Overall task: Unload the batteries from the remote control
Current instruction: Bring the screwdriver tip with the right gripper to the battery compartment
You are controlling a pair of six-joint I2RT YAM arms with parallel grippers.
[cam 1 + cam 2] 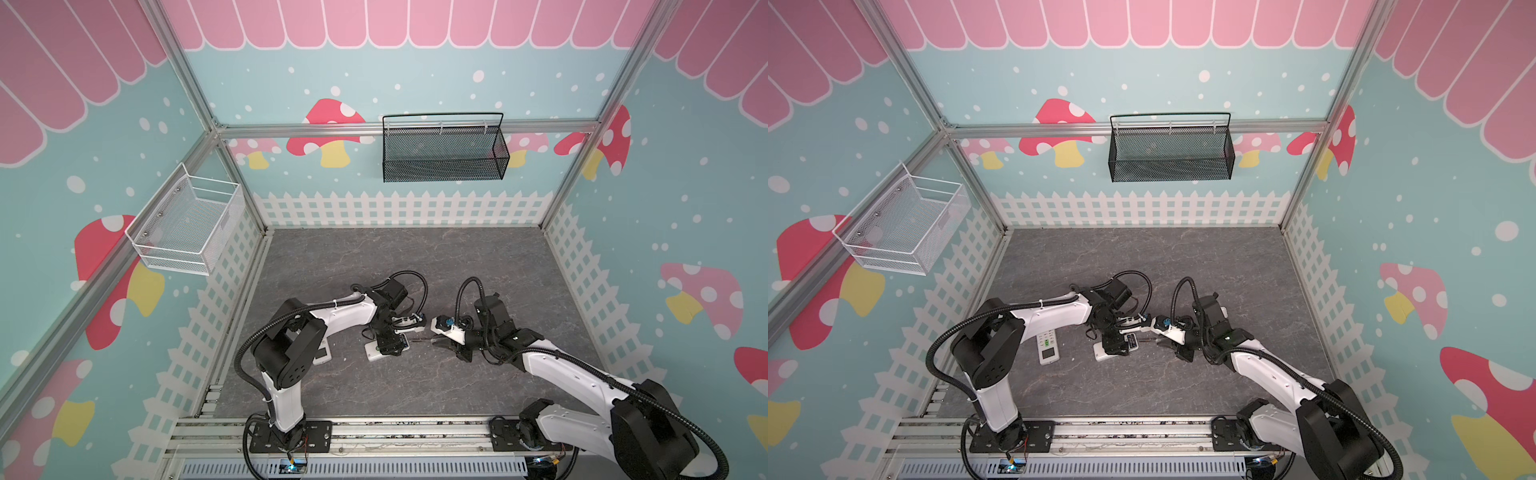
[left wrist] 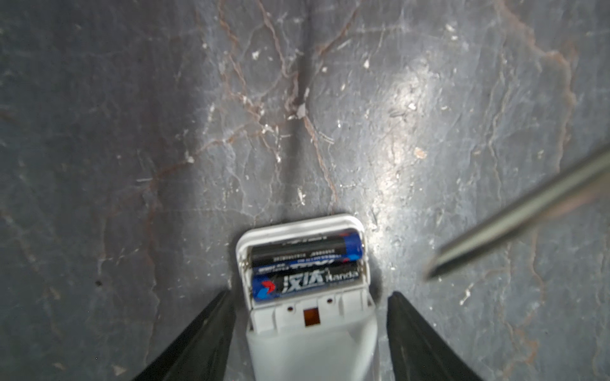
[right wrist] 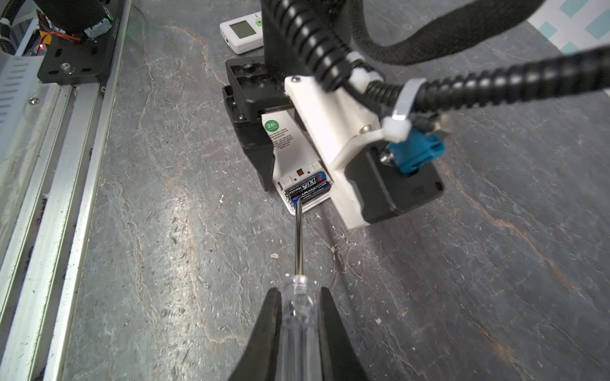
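In the open compartment at the end of the white plastic remote (image 2: pixel 310 349), your two slim black-and-blue cylindrical batteries (image 2: pixel 305 282) lie side by side, both seated, one printed label facing up. That remote lies back-up and flat on the grey stone-patterned tabletop (image 1: pixel 415 270), near the middle in both top views.

Your left gripper (image 2: pixel 311 297) straddles it. The black fingers (image 2: pixel 204 339) stand apart, one on each side of the casing. A thin strip of table shows between each finger and the plastic, so nothing is clamped there.

Across from it, your right gripper (image 3: pixel 299 292) is closed tight on the clear plastic handle of the thin steel-shafted screwdriver (image 3: pixel 298 237), with the shaft pointing at the compartment. In the right wrist view the tip lines up with the blue end of a battery. The left wrist view shows the blurred tip just beside the casing, with a gap between them.

A second white remote with a small screen (image 1: pixel 1047 347) lies face-up by your left arm, apart from the first.
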